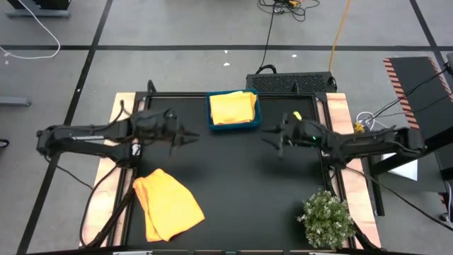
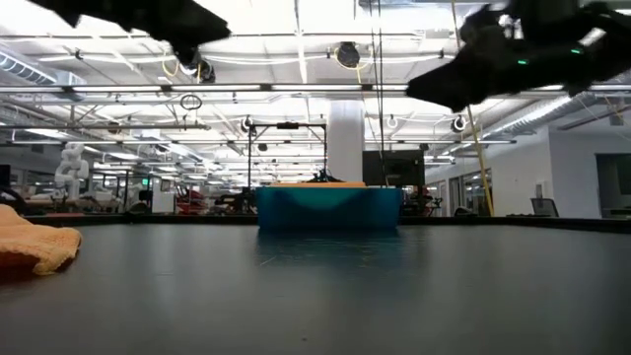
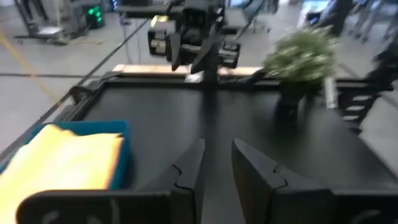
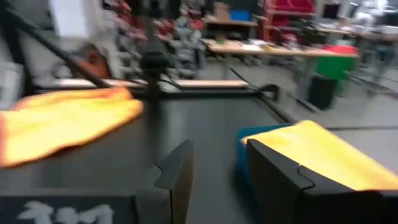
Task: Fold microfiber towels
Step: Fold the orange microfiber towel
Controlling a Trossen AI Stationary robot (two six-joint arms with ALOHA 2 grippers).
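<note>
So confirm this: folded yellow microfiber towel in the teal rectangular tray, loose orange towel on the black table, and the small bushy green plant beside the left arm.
Wrong on the plant: the high view shows the small bushy green plant near the right arm. The folded yellow microfiber towel does lie in the teal rectangular tray, and the loose orange towel on the black table.

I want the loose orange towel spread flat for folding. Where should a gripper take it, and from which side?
Best guess: pinch the orange towel at its corner nearest the table's middle, coming straight down with the left gripper, the nearer one. The cloth lies crumpled with overlapping layers, so an outer corner should lift a single layer.
</note>
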